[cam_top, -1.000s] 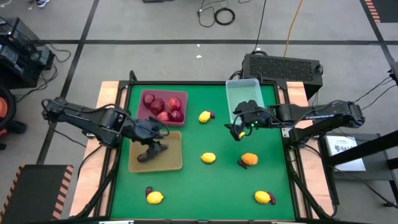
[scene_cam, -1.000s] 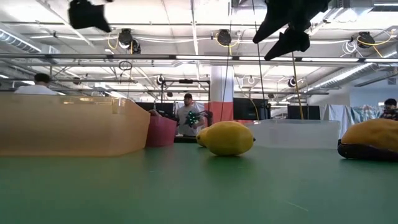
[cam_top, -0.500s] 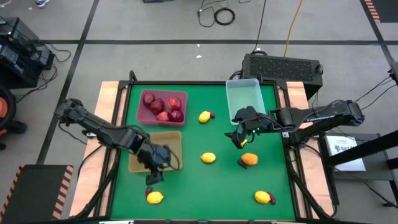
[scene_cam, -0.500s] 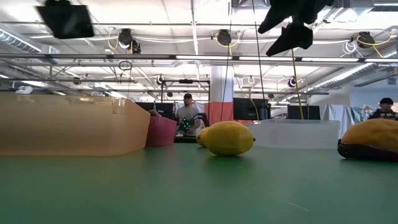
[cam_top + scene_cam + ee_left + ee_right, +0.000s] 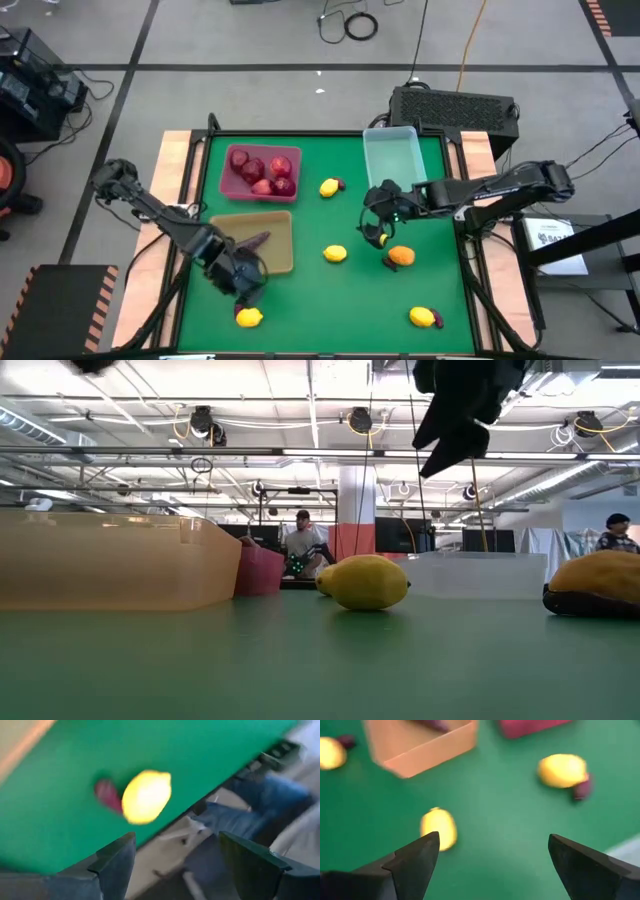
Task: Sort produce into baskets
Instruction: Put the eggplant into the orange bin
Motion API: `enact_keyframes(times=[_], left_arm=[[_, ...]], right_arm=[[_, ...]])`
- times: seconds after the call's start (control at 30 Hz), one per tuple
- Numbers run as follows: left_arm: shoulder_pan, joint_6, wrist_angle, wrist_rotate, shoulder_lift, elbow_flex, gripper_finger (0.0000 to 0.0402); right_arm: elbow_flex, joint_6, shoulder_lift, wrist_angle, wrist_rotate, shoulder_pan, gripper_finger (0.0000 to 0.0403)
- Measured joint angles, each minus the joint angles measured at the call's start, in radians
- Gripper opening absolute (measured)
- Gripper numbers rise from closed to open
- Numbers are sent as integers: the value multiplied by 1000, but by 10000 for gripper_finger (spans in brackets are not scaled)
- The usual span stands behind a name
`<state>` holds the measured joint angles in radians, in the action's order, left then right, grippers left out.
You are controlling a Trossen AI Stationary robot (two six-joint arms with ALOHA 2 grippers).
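My left gripper (image 5: 243, 283) is open and empty, raised above the green table beside the tan tray's (image 5: 275, 250) near edge. A yellow lemon (image 5: 146, 796) with a small dark red piece (image 5: 107, 795) beside it lies ahead of the fingers. A dark purple eggplant (image 5: 252, 240) lies in the tan tray. The maroon tray (image 5: 232, 182) holds several dark red fruits (image 5: 262, 170). My right gripper (image 5: 375, 232) is open and empty, raised near an orange fruit (image 5: 400, 256) and the middle lemon (image 5: 335, 254). The clear bin (image 5: 392, 155) stands at the far edge.
More lemons lie loose on the green table: one near the maroon tray (image 5: 329, 187) and one at the near right (image 5: 422, 317). People stand in the room beyond the table (image 5: 302, 545). The table's near edge runs close behind the left lemon (image 5: 248, 317).
My left gripper has gone from above the tan tray toward the table's near edge and now stands by the near left lemon; the eggplant lies in the tan tray. My right gripper has gone from beside the clear bin toward the near edge, closer to the orange fruit.
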<state>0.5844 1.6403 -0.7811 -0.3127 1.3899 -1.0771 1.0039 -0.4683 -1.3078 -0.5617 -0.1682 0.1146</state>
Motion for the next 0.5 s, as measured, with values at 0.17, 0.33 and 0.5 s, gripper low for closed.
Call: enact_keyframes(times=[0.17,0.33,0.5], left_arm=[[90,393,1,23,24,0,287],[159,551,9,26,95,2,287],[180,602,6,62,164,4,287]], right_arm=[[0,44,-13,13,64,30,363],[0,74,-15,4,68,70,363],[0,39,-14,-5,73,120,363]])
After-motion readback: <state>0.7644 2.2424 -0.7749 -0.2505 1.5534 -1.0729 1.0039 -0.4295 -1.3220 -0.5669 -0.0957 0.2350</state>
